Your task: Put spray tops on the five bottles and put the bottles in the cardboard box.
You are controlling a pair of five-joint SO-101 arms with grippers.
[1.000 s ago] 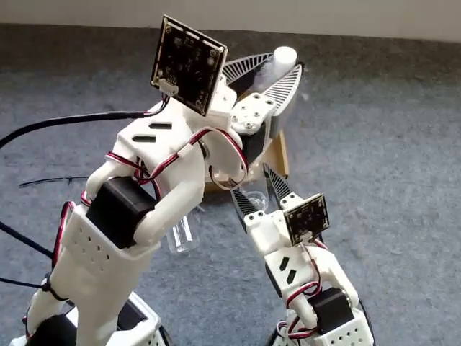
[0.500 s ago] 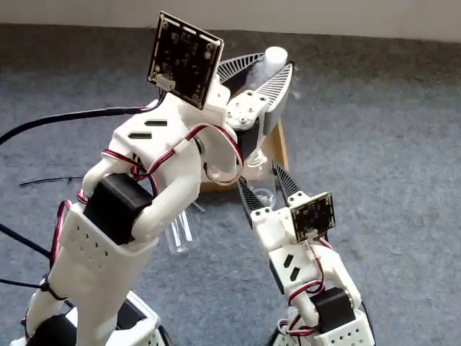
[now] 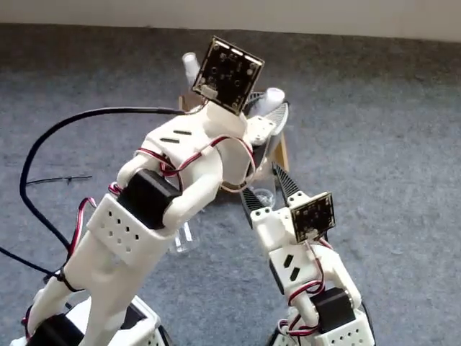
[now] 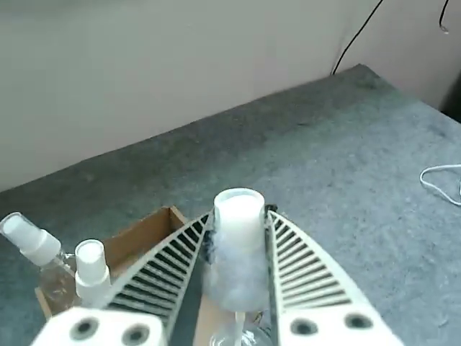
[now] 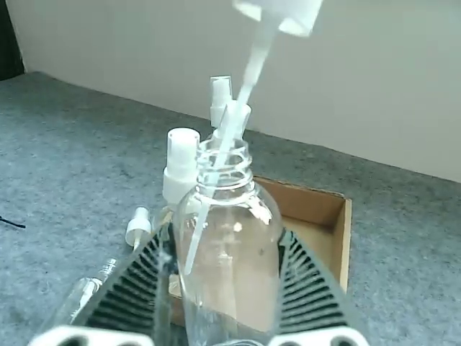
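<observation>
White left gripper (image 4: pixel 239 223) is pinching a spray top (image 4: pixel 238 205), its tube (image 5: pixel 216 180) dipping into the open neck of a clear bottle (image 5: pixel 227 252) that the right gripper (image 5: pixel 227 232) is clamping upright. Cardboard box (image 5: pixel 317 209) is lying at twelve o'clock from the bottle, with capped bottles (image 5: pixel 180 162) standing at its edge.

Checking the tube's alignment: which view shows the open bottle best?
The right wrist view: the bottle stands upright in the right gripper, tube in its neck. The high view catches its rim; the left wrist view, a sliver.
</observation>
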